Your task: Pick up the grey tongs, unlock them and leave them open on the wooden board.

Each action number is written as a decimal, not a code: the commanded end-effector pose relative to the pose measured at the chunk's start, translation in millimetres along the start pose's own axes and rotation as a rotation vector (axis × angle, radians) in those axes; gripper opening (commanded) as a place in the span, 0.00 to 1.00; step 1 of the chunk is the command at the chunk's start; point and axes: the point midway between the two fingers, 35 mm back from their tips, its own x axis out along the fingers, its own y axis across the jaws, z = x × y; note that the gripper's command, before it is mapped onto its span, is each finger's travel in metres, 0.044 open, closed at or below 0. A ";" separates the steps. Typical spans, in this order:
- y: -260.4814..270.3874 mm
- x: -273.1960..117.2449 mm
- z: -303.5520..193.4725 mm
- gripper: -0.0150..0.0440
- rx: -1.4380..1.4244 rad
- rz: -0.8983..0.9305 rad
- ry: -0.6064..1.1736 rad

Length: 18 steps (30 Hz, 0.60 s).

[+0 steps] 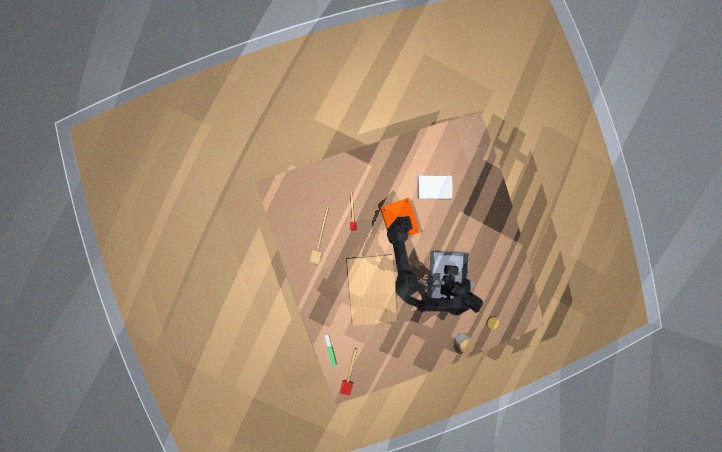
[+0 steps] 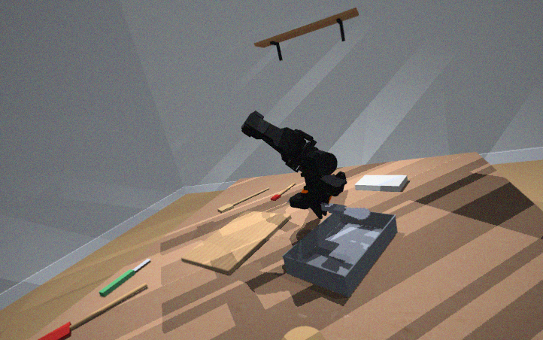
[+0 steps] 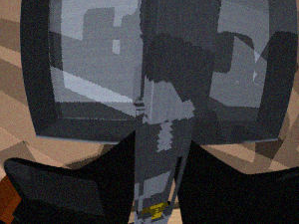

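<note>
top view: one black arm [image 1: 401, 261] [image 2: 288, 140], so no choice of hand. gripper [image 1: 448, 282] [image 2: 320, 213] [image 3: 156, 135] is over the roasting tin [image 1: 465, 266] [image 2: 316, 275] [image 3: 35, 74]; wooden board [image 1: 372, 293] [image 2: 236, 242] lies beyond it, toward the table's left edge. i count one tin, one board, two red-headed tools [image 1: 346, 387] [image 1: 353, 226] [image 2: 56, 332] [image 2: 275, 197], one green-handled tool [image 1: 332, 356] [image 2: 116, 283].

exterior: one pair of tongs [image 2: 358, 213] [image 3: 154, 163] sticks out over the tin, looks near level; i'd tip it down before squeezing.

wrist: fingers clamped on the tongs, long axis running out between them, across the tin. lock state: can't tell.
</note>
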 end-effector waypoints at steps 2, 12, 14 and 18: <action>-13.8 1.0 -12.4 0.00 -0.102 -0.003 -0.002; -39.9 4.5 -39.7 0.00 -0.341 0.000 -0.008; -44.4 5.3 -45.2 0.00 -0.391 0.000 -0.009; -53.8 6.9 -56.6 0.00 -0.489 -0.001 -0.009</action>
